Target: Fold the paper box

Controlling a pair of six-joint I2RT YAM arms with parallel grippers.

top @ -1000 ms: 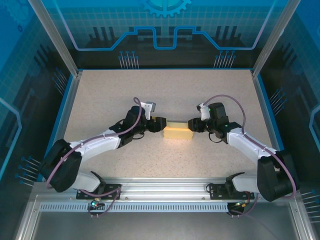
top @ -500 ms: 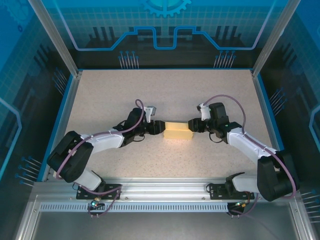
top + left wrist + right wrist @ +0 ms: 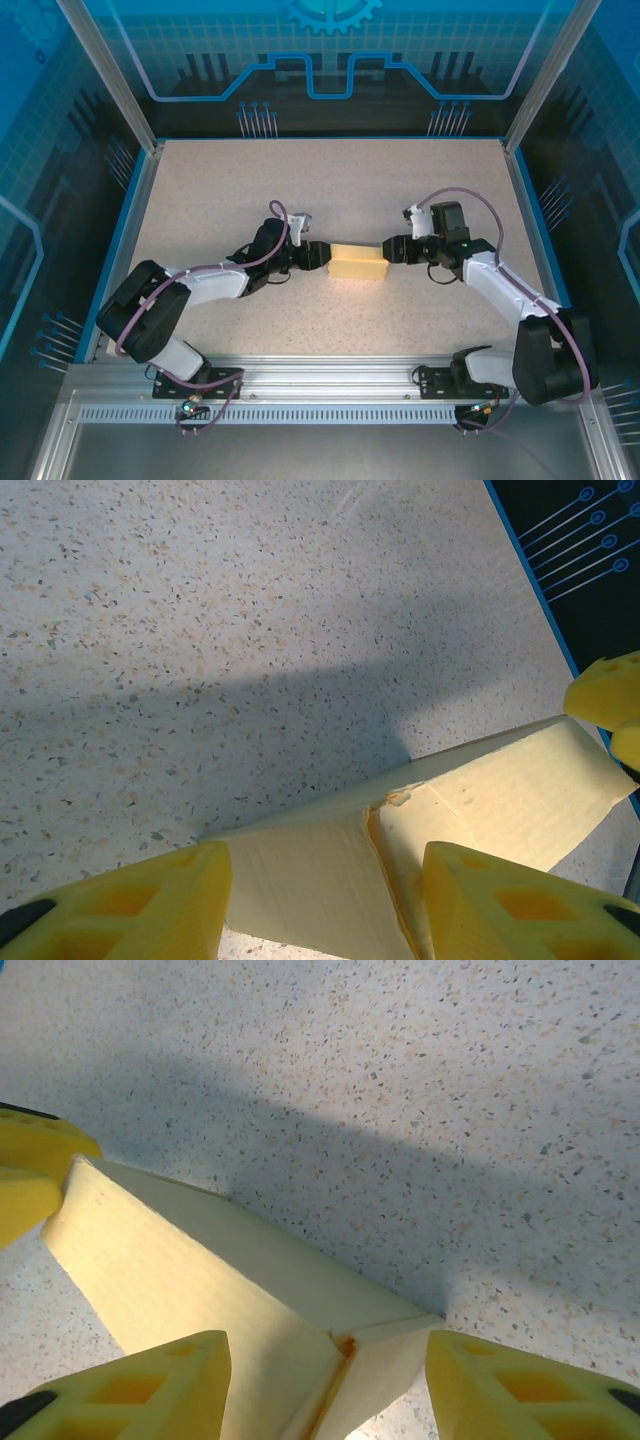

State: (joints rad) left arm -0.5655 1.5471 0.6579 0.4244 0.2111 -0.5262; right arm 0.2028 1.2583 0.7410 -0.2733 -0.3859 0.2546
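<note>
Arms from both sides meet at the paper box (image 3: 358,262), which is held up over the middle of the speckled table (image 3: 330,180), its long side running left to right. The left pincer (image 3: 318,256) is at its left end, and the right pincer (image 3: 390,250) is at its right end.

From the left wrist, the yellow fingers (image 3: 130,905) stand on either side of the box end, which fills the gap between them, so this pincer is clamped on it. From the right wrist, the fingers (image 3: 530,1385) straddle the other end with jaws apart. A sliver of table shows between box and one finger, but the end is gripped. A crease (image 3: 385,825) with a ragged spot crosses the box top.
</note>
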